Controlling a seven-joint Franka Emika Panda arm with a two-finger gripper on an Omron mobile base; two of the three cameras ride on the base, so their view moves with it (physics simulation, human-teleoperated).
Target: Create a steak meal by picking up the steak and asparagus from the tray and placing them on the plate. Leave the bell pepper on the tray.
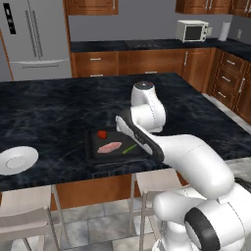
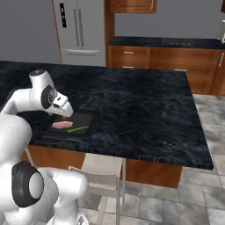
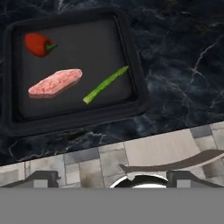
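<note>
No legible text, label, brand, number or sign found anywhere. Looked over the fridge [image 1: 34,37], its dark door panel [image 1: 9,18] too small and blurred to make out any characters. Checked the microwave [image 1: 192,30] on the back counter: no readable marking. Nothing printed on the tray [image 3: 138,94], the plate [image 1: 17,159] or the cabinet fronts [image 1: 147,61].

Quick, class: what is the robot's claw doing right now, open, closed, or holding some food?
Claw: open, holding nothing; steak and asparagus lie on the tray.
</note>
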